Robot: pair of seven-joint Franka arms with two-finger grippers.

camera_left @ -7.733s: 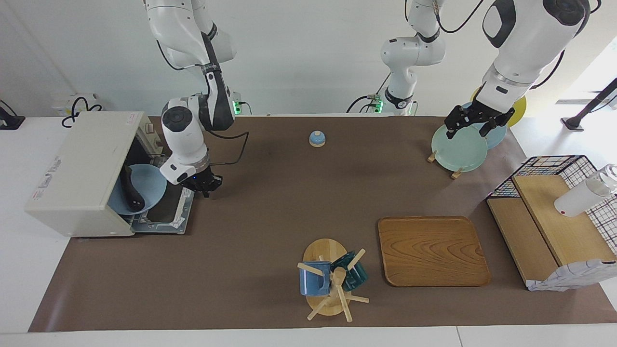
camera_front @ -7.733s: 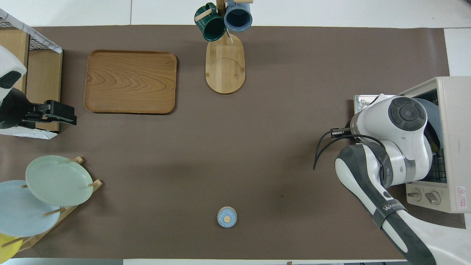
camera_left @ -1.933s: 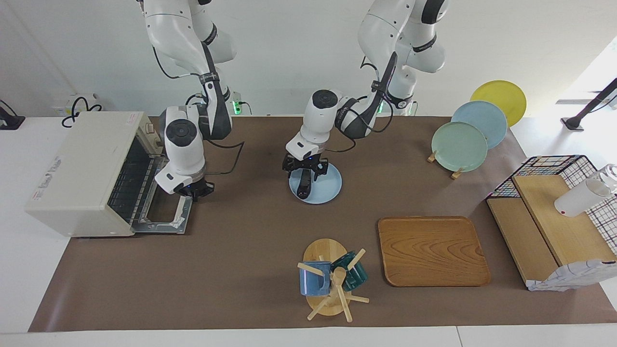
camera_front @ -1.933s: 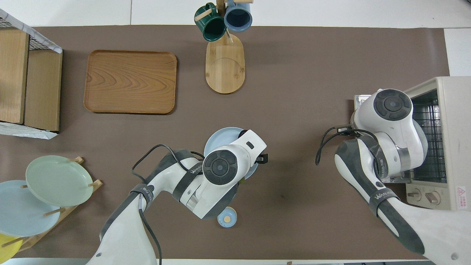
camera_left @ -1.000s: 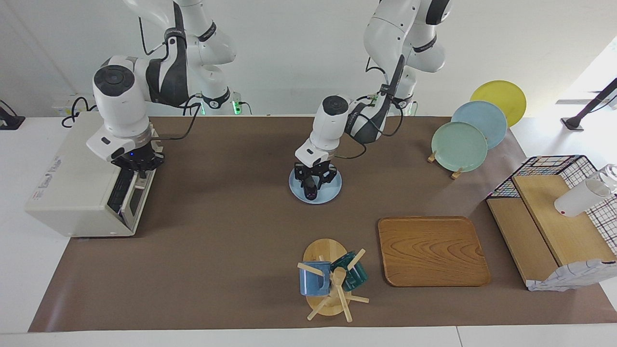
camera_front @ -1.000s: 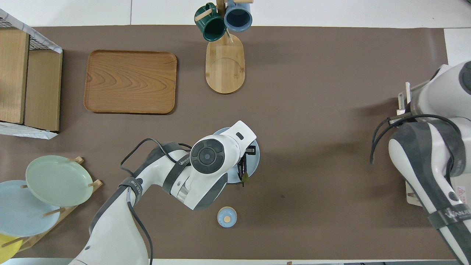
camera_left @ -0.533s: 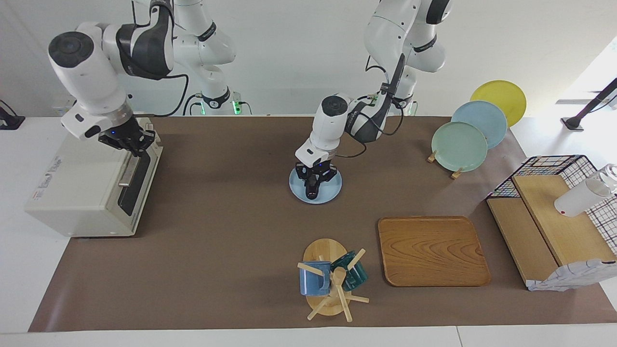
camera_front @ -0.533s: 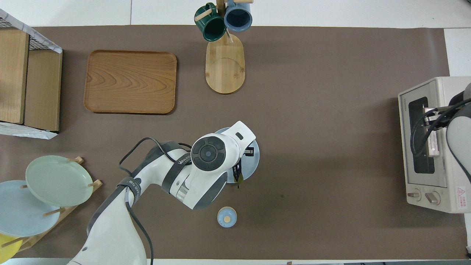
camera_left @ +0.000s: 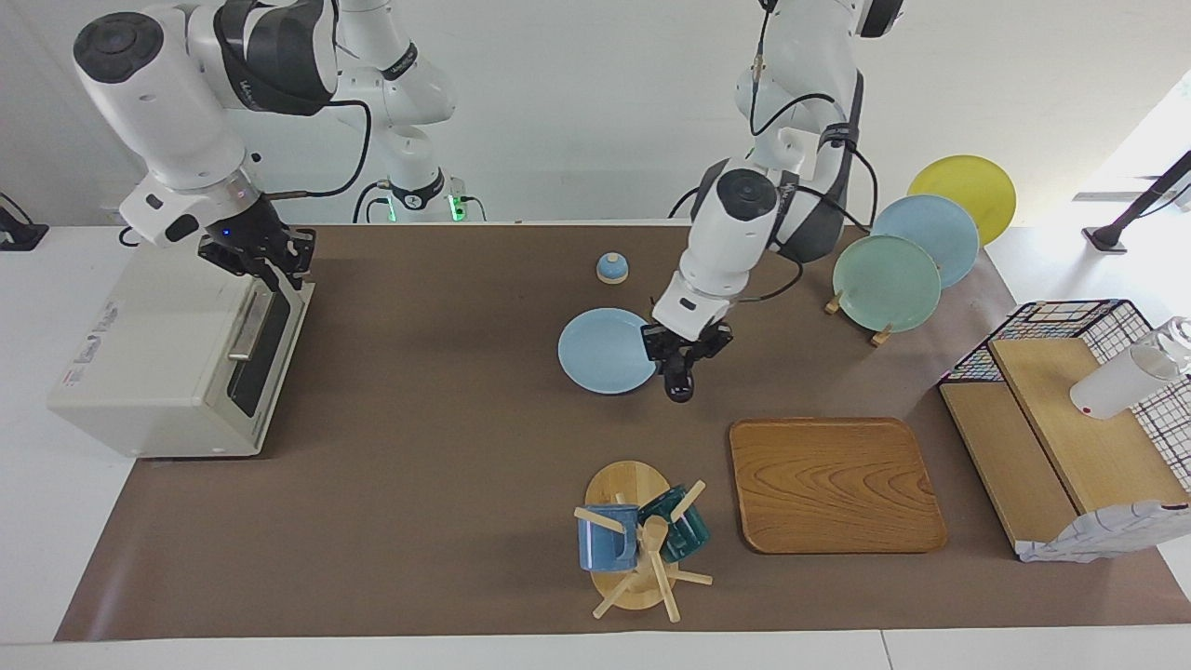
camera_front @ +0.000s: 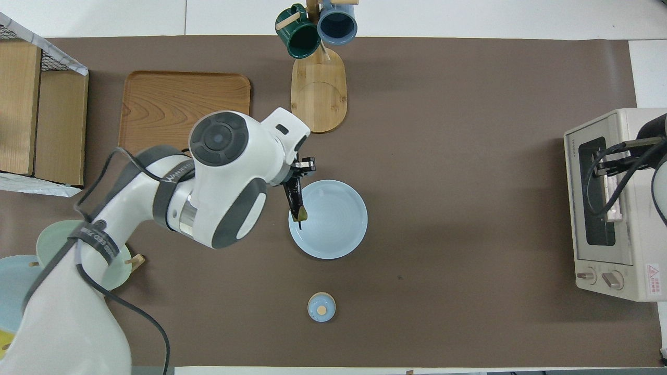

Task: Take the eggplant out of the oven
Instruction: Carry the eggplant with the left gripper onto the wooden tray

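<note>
eggplant: we see the slim, glossy dark purple eggplant (camera_left: 677,376) clamped in the left gripper (camera_left: 684,354), over the rim of the round pale blue plate (camera_left: 600,352).
long axis: it lies roughly level, crosswise in the fingers, greenish stem tip lowest in the overhead view.
right gripper: it (camera_left: 263,251) hovers over the closed cream-white toaster oven (camera_left: 163,349), fingers parted, empty.
judgement: we reckon the wooden tray (camera_left: 835,484) near the left gripper suits a set-down.
</note>
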